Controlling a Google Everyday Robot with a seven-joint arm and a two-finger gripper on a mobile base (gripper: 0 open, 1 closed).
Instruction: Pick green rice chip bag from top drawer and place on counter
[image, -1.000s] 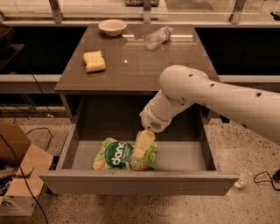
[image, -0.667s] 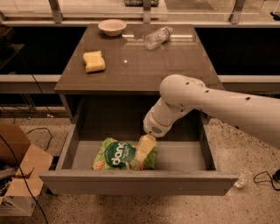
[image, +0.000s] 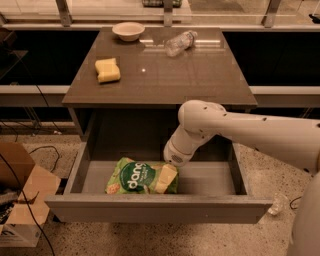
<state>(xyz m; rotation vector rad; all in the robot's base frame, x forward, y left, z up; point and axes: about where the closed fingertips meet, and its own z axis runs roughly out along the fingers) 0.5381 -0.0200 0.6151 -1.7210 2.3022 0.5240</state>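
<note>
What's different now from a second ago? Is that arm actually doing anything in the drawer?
The arm sank lower into the top drawer, bringing the gripper down to the right end of the green rice chip bag. The bag is not lifted. It, the yellow sponge, bowl and plastic bottle on the counter stayed put.

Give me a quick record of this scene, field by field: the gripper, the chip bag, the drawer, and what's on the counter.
gripper: gripper down inside the drawer, at the bag's right end
bag: crinkly bright green rice chip bag lying on the drawer floor, left of centre
drawer: wide grey-brown top drawer, pulled open
counter: glossy dark grey-brown counter holding yellow sponge, pale round bowl, clear plastic bottle
stage: bag not yet lifted out
</note>
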